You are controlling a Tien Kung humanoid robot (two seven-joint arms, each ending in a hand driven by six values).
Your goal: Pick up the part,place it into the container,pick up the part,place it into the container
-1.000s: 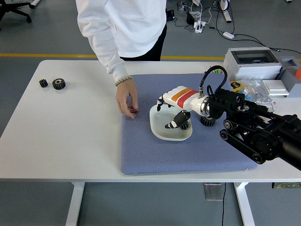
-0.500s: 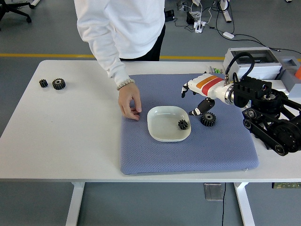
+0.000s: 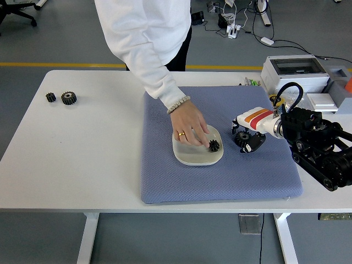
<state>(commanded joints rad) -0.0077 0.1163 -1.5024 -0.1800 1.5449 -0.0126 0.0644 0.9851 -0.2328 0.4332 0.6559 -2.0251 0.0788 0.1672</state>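
— Where were the gears, seen from the head camera?
— One small gear (image 3: 214, 146) lay in the white dish (image 3: 190, 158), under the person's hand (image 3: 190, 128). The other gear (image 3: 242, 138) sat on the blue mat (image 3: 220, 176), beside the dish.
— And the robot's right hand (image 3: 246, 134)?
— Its fingers were curled around that second gear.
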